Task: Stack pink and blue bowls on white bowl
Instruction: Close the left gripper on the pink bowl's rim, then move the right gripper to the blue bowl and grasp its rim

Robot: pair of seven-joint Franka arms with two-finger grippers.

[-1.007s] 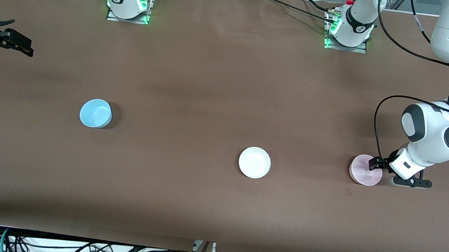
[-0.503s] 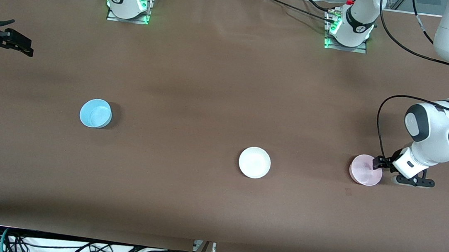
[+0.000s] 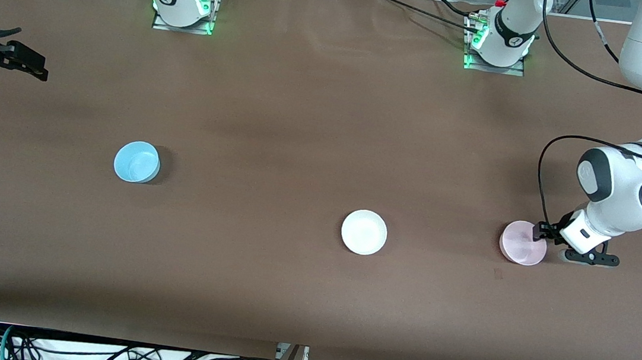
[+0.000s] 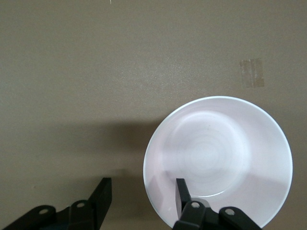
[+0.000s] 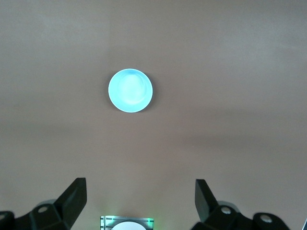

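At the left arm's end of the table, the left gripper (image 3: 543, 232) is down at the pink bowl (image 3: 522, 243), fingers spread with one finger (image 4: 182, 194) inside the bowl and the other outside, so the rim sits between them; nothing is gripped yet. The white bowl (image 3: 364, 232) sits near the table's middle, well apart from the pink one. The blue bowl (image 3: 137, 162) lies toward the right arm's end. The right gripper (image 3: 17, 61) waits up in the air off that end, wide open and empty.

I'd worry about the pinch: closing on a thin, smooth rim from one side could tip the bowl or let it slip out. Once lifted it may hang crooked and land askew on the white bowl.
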